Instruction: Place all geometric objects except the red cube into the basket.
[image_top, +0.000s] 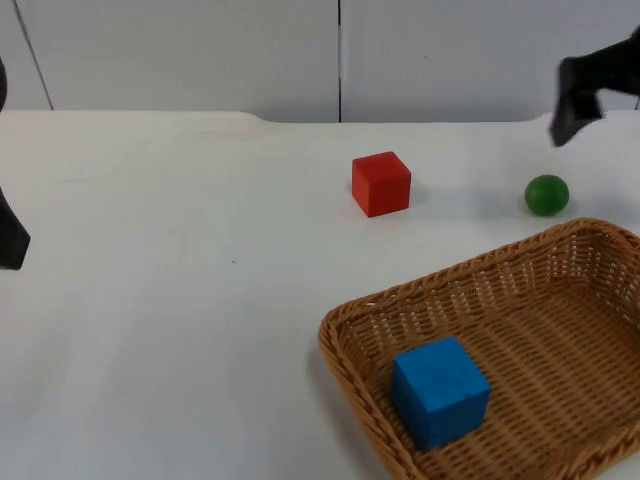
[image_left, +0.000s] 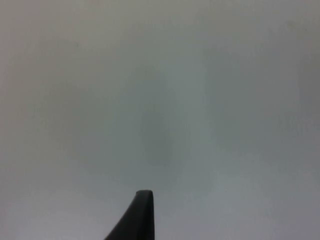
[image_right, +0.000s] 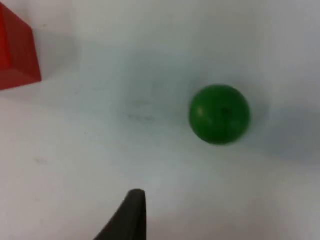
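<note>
Green ball out on the table, blue cube in the basket

Right gripper (image_top: 572, 110) hangs above the far right side of the white table (image_top: 170, 320), behind the green ball (image_top: 546, 195) and clear of it, touching nothing. Whether its fingers are spread or pressed together cannot be told from these views; one black fingertip (image_right: 131, 215) stands in the right wrist view, with bare table between it and the ball (image_right: 219, 114).

The green ball sits on the table just beyond the far rim of the wicker basket (image_top: 420, 290), outside it, not touching the weave. The red cube (image_top: 380, 184) stands to the ball's left, well apart from it, also on the open table and behind the basket; its edge (image_right: 17, 50) shows in the right wrist view too.

Inside the basket, the blue cube (image_top: 440, 391) rests flat on the woven floor near the near-left corner.

Over on the other side, the left gripper (image_top: 12, 240) waits at the table's left edge, far from every object, holding nothing. Its wrist view looks onto plain white table (image_left: 200, 100) with one black fingertip (image_left: 140, 217); the state of its fingers cannot be told either.
</note>
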